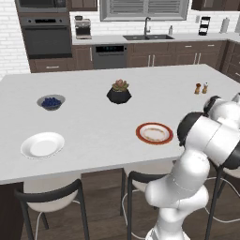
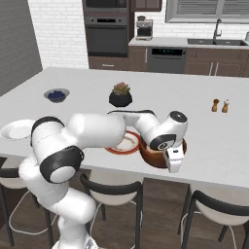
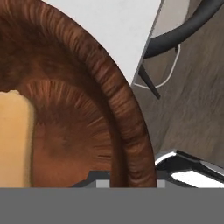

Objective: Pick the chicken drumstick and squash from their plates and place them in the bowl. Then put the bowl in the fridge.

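Note:
The dark brown wooden bowl (image 2: 154, 156) stands near the front edge of the white island, right of the red-rimmed plate (image 2: 122, 145). My gripper (image 2: 173, 166) reaches down over the bowl's near right rim. In the hand view the rim (image 3: 127, 118) runs between the fingertips, one finger (image 3: 188, 168) outside it, so the gripper (image 3: 133, 176) is shut on the bowl. The pale squash (image 3: 15, 140) lies inside. The chicken drumstick is hidden. Both the red-rimmed plate (image 1: 154, 133) and the white plate (image 1: 42, 144) are bare. The fridge is out of view.
A black plant pot (image 1: 119, 95), a grey blueberry bowl (image 1: 50, 102) and two shakers (image 1: 201, 88) stand farther back on the island (image 1: 93, 122). Stools (image 1: 49, 197) sit under its front edge. Oven and sink line the back wall.

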{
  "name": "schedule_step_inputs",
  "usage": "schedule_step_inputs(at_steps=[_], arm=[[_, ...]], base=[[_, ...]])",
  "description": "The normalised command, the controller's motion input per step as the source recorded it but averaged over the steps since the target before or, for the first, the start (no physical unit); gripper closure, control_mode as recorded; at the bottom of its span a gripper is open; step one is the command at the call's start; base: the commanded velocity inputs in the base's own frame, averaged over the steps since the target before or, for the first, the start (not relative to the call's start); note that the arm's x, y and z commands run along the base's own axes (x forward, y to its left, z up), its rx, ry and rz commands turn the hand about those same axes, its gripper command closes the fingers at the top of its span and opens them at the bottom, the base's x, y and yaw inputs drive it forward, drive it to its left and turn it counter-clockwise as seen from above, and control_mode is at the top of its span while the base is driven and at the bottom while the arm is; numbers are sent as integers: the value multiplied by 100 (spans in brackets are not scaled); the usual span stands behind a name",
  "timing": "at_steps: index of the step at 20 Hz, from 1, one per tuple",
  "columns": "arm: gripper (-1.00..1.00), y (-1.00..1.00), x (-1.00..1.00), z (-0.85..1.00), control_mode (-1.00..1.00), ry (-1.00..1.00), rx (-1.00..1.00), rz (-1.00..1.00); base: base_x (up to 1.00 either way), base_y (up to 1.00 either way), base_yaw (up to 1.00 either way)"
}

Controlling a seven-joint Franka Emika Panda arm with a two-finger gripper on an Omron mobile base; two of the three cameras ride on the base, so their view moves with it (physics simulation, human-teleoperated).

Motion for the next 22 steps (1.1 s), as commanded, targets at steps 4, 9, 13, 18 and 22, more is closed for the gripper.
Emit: schedule_step_inputs(at_steps=[4, 9, 13, 18, 22], arm=[[100, 86, -96, 50, -100, 0, 0, 5], [100, 85, -82, 60, -100, 0, 0, 1], [100, 99, -94, 44, -100, 0, 0, 0], [100, 73, -90, 30, -100, 0, 0, 0], [100, 70, -66, 40, -100, 0, -1, 1]], base=[[0, 0, 0], [0, 0, 0], [0, 0, 0], [0, 0, 0], [0, 0, 0]])
